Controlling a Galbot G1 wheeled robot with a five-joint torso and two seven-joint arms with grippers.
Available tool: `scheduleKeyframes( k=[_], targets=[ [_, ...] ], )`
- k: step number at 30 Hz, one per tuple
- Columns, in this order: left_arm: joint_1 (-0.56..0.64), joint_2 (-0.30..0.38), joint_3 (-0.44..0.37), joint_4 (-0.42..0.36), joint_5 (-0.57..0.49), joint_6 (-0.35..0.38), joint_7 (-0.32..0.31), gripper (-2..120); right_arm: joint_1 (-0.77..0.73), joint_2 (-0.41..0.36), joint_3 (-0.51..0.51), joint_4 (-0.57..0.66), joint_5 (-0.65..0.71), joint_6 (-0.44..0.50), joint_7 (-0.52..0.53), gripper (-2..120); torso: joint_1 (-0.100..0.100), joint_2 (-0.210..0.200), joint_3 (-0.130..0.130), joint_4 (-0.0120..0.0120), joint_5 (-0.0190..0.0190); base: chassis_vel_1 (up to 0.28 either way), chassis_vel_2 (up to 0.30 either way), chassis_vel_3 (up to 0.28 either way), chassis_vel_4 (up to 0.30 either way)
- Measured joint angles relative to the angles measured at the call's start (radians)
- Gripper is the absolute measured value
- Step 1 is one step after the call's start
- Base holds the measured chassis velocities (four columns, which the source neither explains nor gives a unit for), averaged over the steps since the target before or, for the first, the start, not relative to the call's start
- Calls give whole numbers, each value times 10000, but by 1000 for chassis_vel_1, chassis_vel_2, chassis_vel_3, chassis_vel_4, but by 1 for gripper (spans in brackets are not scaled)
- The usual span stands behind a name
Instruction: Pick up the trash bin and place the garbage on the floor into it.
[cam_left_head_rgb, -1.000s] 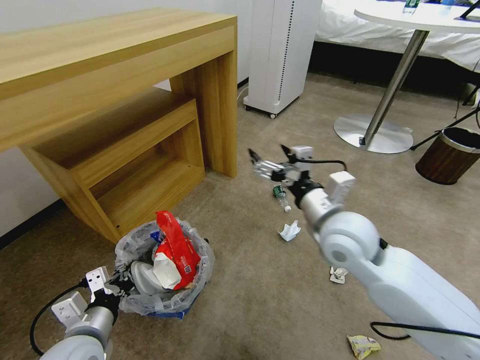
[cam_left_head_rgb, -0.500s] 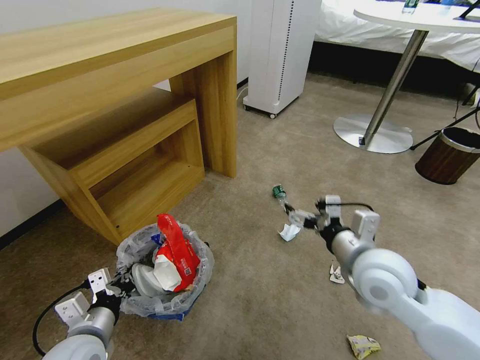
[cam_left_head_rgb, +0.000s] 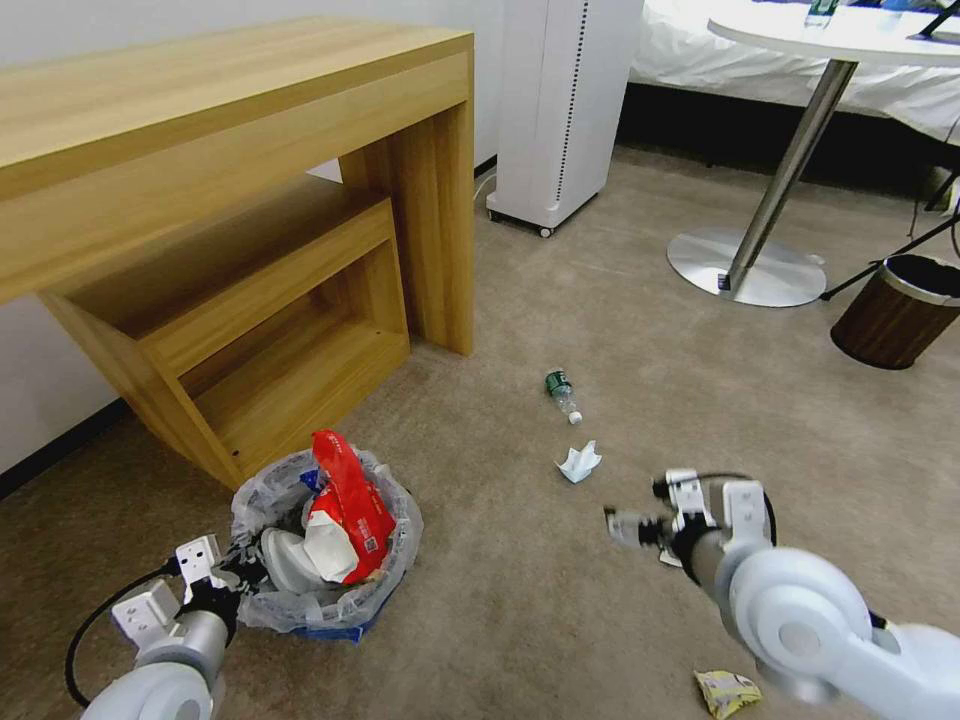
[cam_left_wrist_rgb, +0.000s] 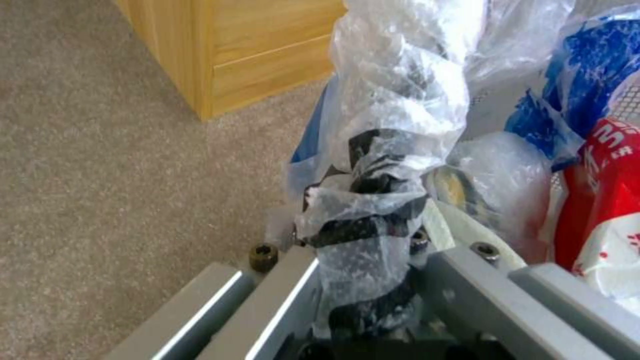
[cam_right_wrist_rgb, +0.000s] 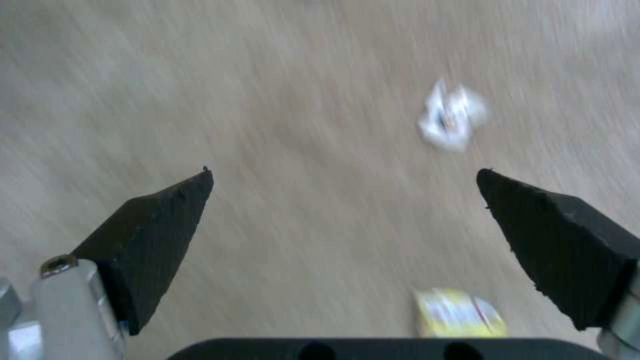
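lowered right pincer gapes; green bottle lies cap toward robot.

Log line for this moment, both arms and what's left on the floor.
left gripper: shut on trash bin rim | right gripper: open, empty, above carpet | floor: bottle, white paper, yellow wrapper

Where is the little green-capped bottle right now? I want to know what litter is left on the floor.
In the head view the bottle lies on the carpet mid-frame, just beyond the crumpled white paper, to the right of the wooden desk's leg.
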Motion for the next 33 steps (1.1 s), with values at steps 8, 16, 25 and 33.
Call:
scheduleKeyframes(
  k=[8,16,25,33],
  targets=[
    [-244,-70,72,284,3,-11,0,0,-254,-624,-1591,-424,-557,-329,231,100,0,0,1,0,1,0,0,0,0],
    [-415,-97,88,474,2,-72,-5,0,-479,-2113,-2797,-708,-2546,-564,-871,100,0,0,1,0,-1,0,0,0,0],
    [-498,-188,104,605,27,-181,0,0,-1065,-3119,-3590,-2155,-7411,891,-3430,100,0,0,1,1,1,0,0,0,0],
    [-531,-217,114,610,24,-193,-6,0,-431,-2873,-4622,-3739,-9440,2548,-4829,100,0,0,1,0,4,0,0,0,0]
  ],
)
